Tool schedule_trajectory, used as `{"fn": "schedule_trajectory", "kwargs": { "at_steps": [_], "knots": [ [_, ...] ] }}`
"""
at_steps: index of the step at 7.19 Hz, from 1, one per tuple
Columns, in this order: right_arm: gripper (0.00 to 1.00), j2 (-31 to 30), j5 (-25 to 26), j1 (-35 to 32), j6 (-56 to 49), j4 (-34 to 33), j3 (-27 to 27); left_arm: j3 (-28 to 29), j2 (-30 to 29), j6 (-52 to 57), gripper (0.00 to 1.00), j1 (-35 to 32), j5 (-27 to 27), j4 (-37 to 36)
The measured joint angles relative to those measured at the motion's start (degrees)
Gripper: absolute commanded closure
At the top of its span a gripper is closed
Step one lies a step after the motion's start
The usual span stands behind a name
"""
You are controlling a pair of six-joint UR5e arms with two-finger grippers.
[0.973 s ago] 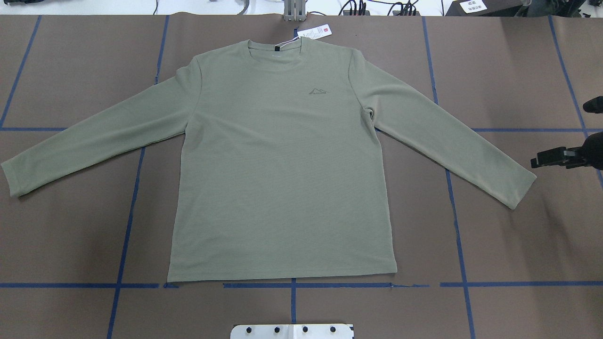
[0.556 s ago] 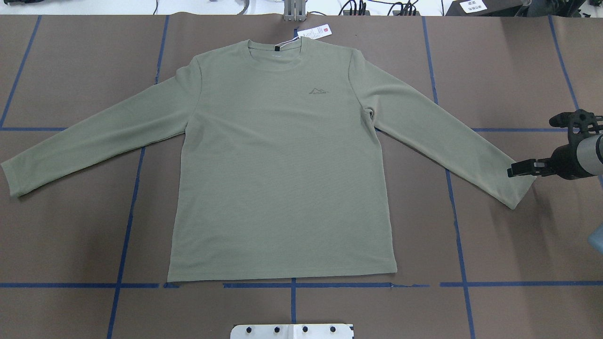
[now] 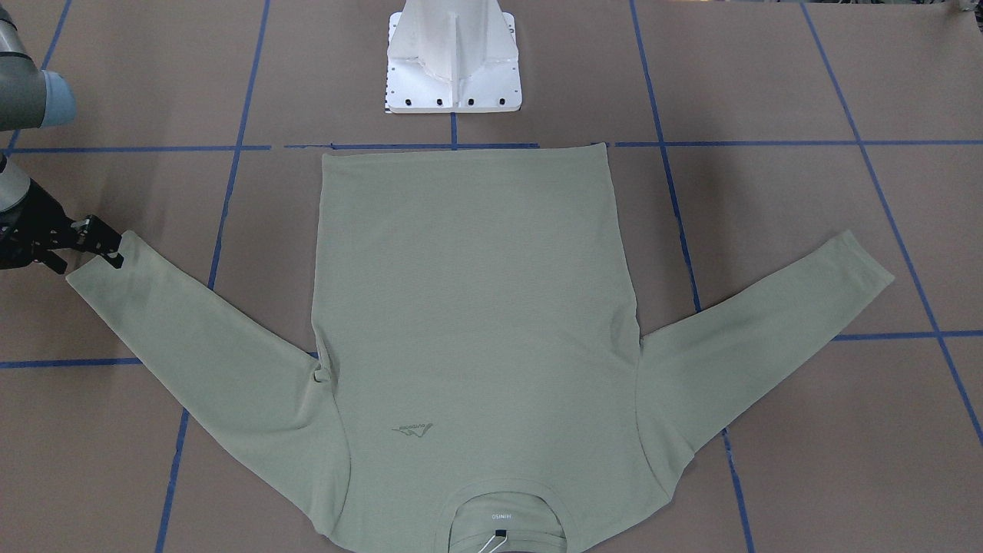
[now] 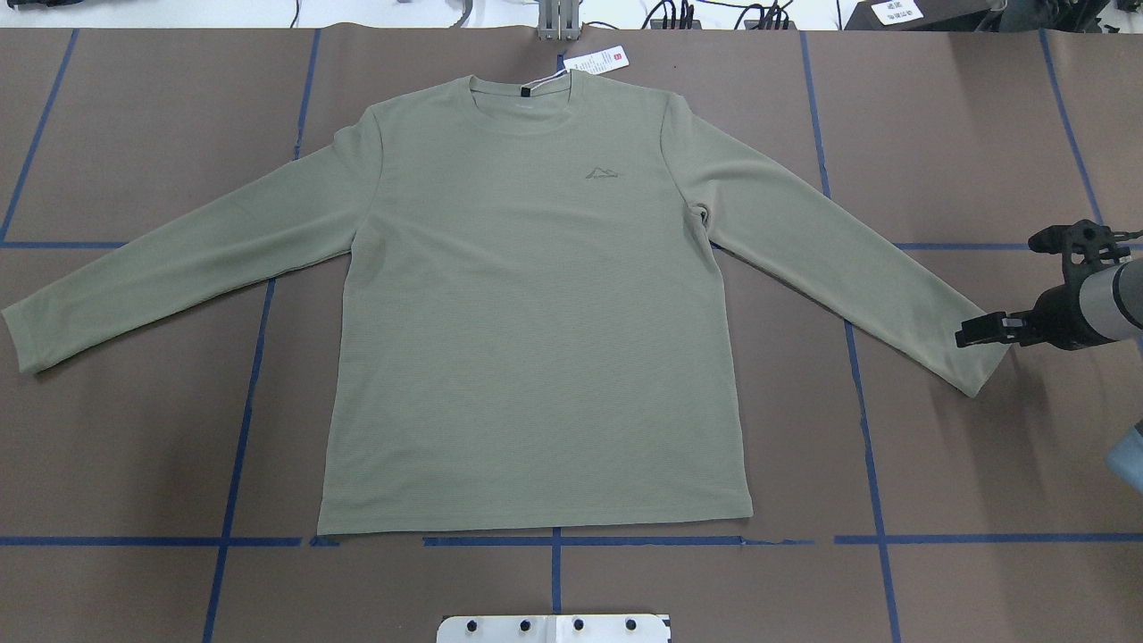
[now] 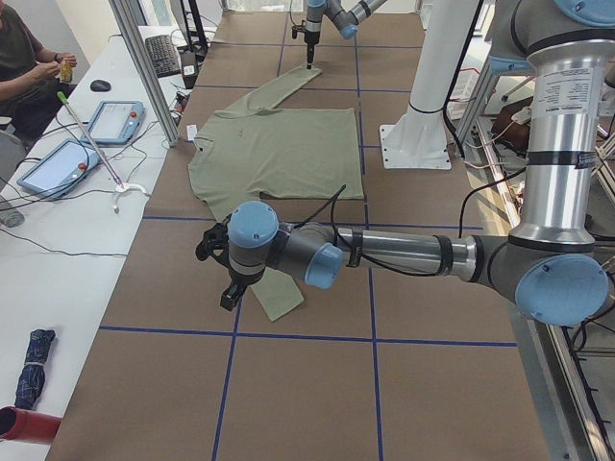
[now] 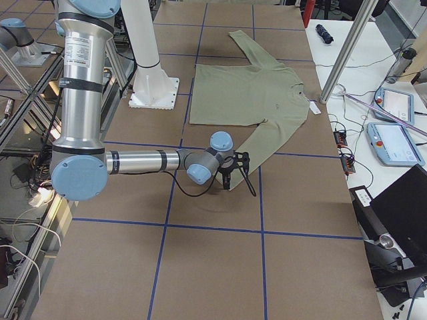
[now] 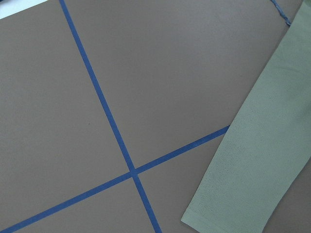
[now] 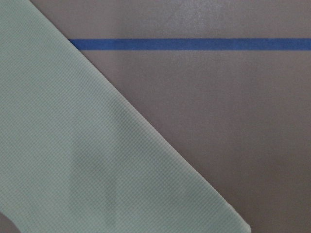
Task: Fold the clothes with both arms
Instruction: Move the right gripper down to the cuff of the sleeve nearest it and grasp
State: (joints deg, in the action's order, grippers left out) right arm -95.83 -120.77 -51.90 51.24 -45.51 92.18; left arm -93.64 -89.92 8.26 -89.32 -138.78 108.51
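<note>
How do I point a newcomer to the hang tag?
Start at the green shirt spread flat on the brown table. Follow it to the collar, on the side away from the base. The tag lies just beyond it: a small white card with a red mark.

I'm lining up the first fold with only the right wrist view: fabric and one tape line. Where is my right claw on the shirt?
Observer: Overhead, the right claw is at the cuff of one outspread sleeve.
Operator: And the left arm?
Observer: In the left side view, the left claw is beside the other cuff.
Operator: Anything folded?
Observer: No, the shirt lies flat, both sleeves out.
</note>
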Motion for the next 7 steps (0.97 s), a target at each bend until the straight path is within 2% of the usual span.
{"fn": "schedule_trajectory", "kwargs": {
  "at_steps": [4,5,6,7],
  "knots": [
    [0.07,-0.69,-0.16,0.38,-0.13,-0.28,-0.09,0.18,0.08,0.09,0.00,-0.02,0.00,0.04],
    [0.30,-1.10,-0.15,0.35,-0.16,-0.30,-0.07,0.23,0.09,0.11,0.00,-0.05,-0.01,0.04],
    [0.61,-1.34,-0.13,0.33,-0.15,-0.34,-0.08,0.30,0.09,0.15,0.00,-0.06,0.00,0.04],
    [0.84,-1.50,-0.15,0.31,-0.13,-0.36,-0.03,0.41,0.09,0.19,0.00,-0.06,0.00,0.04]
  ]
}}
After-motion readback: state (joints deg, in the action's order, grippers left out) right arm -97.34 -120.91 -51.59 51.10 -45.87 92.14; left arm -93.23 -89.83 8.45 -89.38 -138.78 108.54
